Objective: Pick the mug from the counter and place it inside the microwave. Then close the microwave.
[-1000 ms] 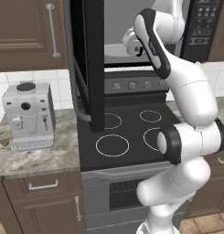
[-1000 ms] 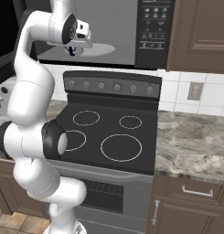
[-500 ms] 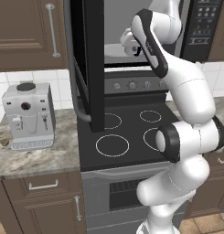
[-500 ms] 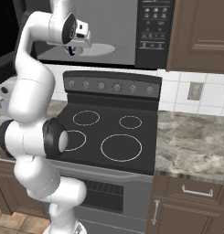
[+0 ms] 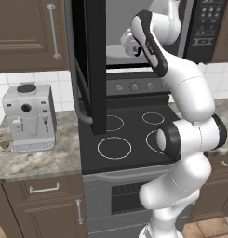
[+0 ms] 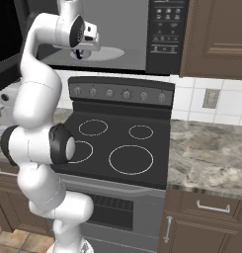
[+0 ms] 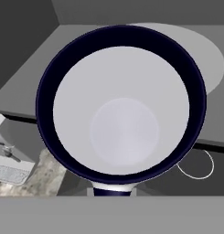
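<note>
Up close: round navy-rimmed mug point(image 7: 122, 123), smooth pale interior.

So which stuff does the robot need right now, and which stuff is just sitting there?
Needed for the job:
- mug, held in the robot's fingers at the microwave's opening
- microwave, door open
- turntable inside it

Just sitting there:
- coffee machine on the counter
- stovetop
- oven below the stovetop
</note>
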